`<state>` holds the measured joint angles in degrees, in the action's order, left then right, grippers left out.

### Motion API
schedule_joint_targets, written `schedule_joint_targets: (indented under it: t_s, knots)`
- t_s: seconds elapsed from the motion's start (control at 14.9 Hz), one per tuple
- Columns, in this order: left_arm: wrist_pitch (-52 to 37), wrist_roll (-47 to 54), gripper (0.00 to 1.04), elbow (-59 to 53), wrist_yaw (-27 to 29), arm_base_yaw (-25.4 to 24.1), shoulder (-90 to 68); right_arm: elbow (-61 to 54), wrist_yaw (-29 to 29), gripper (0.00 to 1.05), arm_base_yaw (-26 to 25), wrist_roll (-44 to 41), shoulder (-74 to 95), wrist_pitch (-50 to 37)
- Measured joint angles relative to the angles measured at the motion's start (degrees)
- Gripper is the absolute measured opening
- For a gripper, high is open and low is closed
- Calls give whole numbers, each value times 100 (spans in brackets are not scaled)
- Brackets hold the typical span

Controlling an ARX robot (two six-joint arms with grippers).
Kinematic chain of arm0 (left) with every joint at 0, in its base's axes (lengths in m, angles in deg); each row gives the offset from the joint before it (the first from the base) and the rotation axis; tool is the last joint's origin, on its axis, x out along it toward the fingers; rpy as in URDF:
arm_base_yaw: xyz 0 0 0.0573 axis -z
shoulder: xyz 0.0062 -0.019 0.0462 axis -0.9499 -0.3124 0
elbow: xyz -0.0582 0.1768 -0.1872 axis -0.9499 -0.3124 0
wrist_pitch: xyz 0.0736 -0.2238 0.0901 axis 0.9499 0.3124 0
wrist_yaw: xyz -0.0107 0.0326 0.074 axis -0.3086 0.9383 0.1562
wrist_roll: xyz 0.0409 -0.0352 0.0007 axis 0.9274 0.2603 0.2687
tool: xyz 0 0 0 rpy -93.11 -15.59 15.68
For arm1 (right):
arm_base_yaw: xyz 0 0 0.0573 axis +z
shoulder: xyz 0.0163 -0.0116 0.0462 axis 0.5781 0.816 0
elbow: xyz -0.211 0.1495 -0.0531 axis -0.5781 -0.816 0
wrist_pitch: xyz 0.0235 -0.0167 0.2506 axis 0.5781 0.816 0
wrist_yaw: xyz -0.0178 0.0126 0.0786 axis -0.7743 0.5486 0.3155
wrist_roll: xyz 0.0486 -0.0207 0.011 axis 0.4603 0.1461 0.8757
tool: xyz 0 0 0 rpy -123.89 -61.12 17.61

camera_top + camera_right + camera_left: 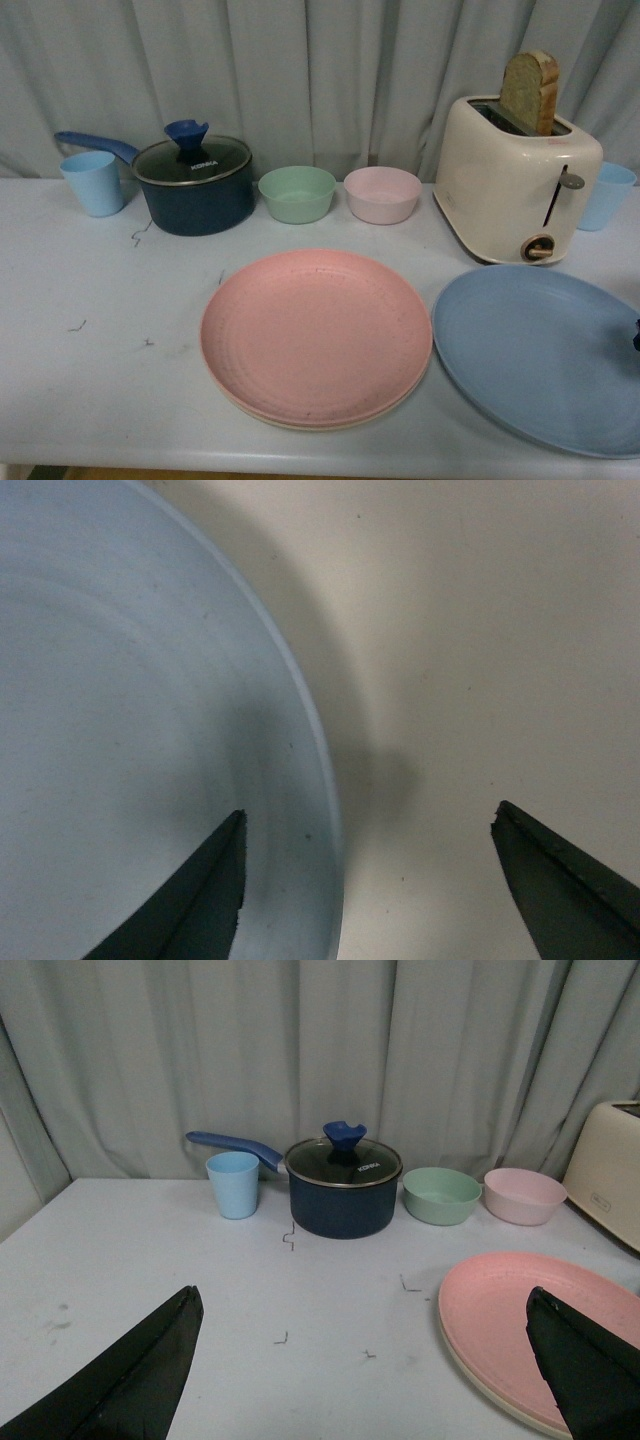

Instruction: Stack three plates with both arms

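Front view: pink plate (315, 335) on cream plate (300, 424) mid-table, blue plate (540, 355) beside it at right

Widest open room at far left: pale matte table (90, 380), flecked with a few dark scuffs, open down to the near edge. Along the back, before a grey pleated curtain (330, 60): light blue cup (93, 183) just beside a dark blue saucepan (195, 190) with glass lid and blue knob, then green bowl (297, 194) and pink bowl (382, 195) close together. At centre, 2 round shallow plates stacked, pink on top, only a thin cream rim showing along the near side; matte, with faint concentric rings. No strip of table between that stack and the blue plate, rims meeting. Blue plate's far rim just in front of a glossy cream toaster (515, 185), 1 slice of bread (530, 92) upright in its slot; second blue cup (606, 195) behind at far right. Blue plate cut off by the picture's right edge.

Left wrist view: left gripper (362, 1300) released, black tapered fingers spread wide above open table, 1 finger overlapping the pink plate.

Right wrist view: right gripper (369, 810) released as well, straddling the blue plate's rim, 1 finger over the plate, the other over table. Contact with the plate: cannot tell.
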<state>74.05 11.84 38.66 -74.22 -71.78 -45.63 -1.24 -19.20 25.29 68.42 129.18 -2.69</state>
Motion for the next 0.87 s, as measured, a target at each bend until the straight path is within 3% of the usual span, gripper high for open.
schedule_joint_targets:
  t_s: [0.34,0.4,0.6,0.67,0.74,0.87]
  knots:
    - [-2,0,98,0,2,0,0,-4,-125,22,59,59,188,-105]
    - [-2,0,98,0,2,0,0,-55,-90,15,35,103,127,-144]
    - [-2,0,98,0,0,0,0,-426,350,3,-186,223,-448,-107]
    - [0,0,98,0,2,0,0,-651,461,3,-374,240,-833,2]
    - [-2,0,98,0,2,0,0,-1108,850,3,-848,111,-1969,636]
    - [-2,0,98,0,2,0,0,-1134,1314,3,-636,155,-3077,988]
